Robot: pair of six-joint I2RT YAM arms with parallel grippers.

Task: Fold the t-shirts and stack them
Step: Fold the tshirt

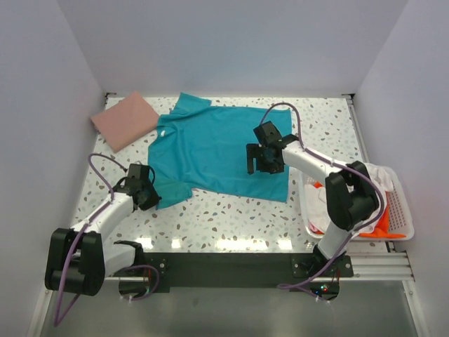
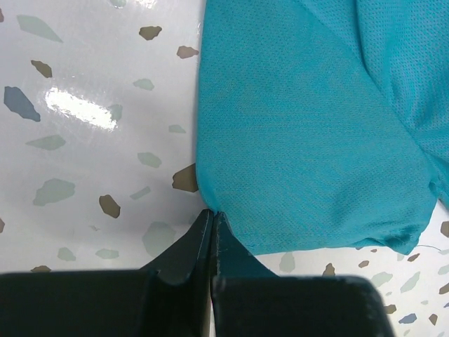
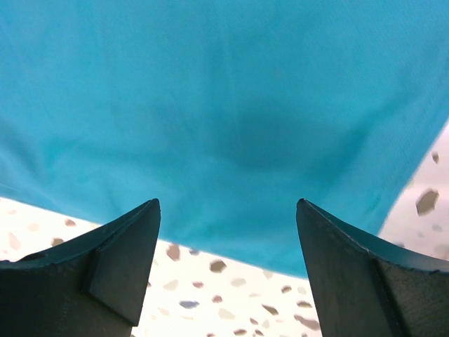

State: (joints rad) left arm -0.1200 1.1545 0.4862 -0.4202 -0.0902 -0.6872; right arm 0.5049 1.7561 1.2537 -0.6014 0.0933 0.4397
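A teal t-shirt lies spread flat across the middle of the table, collar to the left. My left gripper is shut on the corner of its near left sleeve; in the left wrist view the fingertips pinch the teal sleeve right at its edge. My right gripper hovers open over the shirt's right part, and in the right wrist view its jaws stand wide above the teal cloth and its hem. A folded dusty pink t-shirt lies at the back left.
A white slotted basket stands at the right edge of the table, holding a white t-shirt and an orange one. White walls close in the table on three sides. Speckled tabletop shows in front of the teal shirt.
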